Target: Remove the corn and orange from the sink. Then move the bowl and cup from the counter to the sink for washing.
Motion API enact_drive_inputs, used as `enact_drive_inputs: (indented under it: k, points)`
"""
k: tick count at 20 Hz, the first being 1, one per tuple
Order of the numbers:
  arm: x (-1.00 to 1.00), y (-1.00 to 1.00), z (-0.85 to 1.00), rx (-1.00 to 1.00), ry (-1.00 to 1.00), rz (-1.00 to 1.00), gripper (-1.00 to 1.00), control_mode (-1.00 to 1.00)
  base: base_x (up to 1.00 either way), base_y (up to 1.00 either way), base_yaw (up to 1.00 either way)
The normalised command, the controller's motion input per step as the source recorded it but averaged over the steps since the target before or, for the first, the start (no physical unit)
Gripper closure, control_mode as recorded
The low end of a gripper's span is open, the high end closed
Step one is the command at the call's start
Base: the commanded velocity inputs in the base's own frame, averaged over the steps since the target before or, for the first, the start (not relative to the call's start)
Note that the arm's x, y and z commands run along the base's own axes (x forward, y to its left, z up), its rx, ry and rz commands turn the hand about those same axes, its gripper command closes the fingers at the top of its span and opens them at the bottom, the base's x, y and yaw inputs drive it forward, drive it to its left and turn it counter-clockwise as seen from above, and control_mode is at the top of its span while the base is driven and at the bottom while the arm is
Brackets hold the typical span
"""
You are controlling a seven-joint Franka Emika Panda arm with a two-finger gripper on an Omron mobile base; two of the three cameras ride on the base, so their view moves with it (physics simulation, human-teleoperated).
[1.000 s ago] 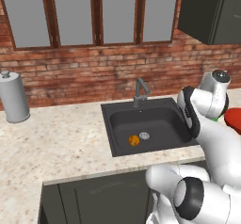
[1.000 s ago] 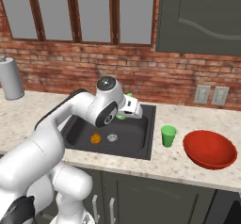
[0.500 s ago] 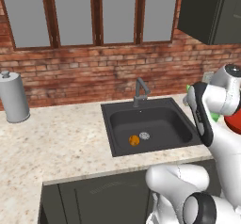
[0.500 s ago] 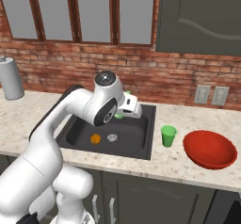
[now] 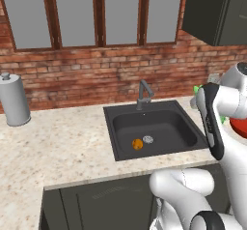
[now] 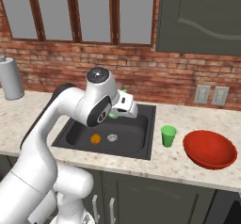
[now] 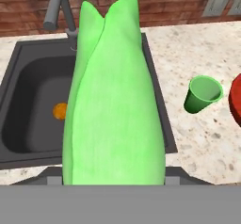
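You have a speckled beige counter (image 6: 197,164) with the sink (image 6: 141,145) set in it; right of the sink stand the cup (image 6: 168,136), then the bowl (image 6: 210,149), and far left a steel canister (image 5: 14,100)

The sink (image 6: 141,148) is set into the counter (image 6: 197,164) below the windows (image 6: 94,11), its faucet (image 5: 144,93) at the back rim. The orange (image 6: 95,139) lies in the basin, just beside the drain (image 6: 112,137), on its left. The corn (image 7: 113,105) is held by the gripper (image 6: 123,106) above the basin's right part. To the right of the sink, on the counter, the cup (image 6: 168,136) is placed, and the bowl (image 6: 210,149) right of it, apart. A canister (image 5: 13,100) stands well left of the sink, near the wall.
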Motion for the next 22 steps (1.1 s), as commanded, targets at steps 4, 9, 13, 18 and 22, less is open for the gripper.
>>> enact_drive_inputs:
  k: [4,9,13,18,22]
  points:
    - [-0.31,0.09,0.17,0.0,0.0,0.0,1.0,-1.0,0.0,0.0,0.0]
    - [-0.32,0.11,0.17,0.0,0.02,0.0,1.0,-1.0,0.0,0.0,0.0]
    - [-0.27,0.16,0.16,0.0,0.04,-0.03,1.0,-1.0,0.0,0.0,0.0]
    - [-0.24,0.21,0.13,0.0,0.01,-0.04,1.0,-1.0,0.0,0.0,0.0]
    - [-0.28,0.2,0.12,0.0,0.0,-0.04,1.0,-1.0,0.0,0.0,0.0]
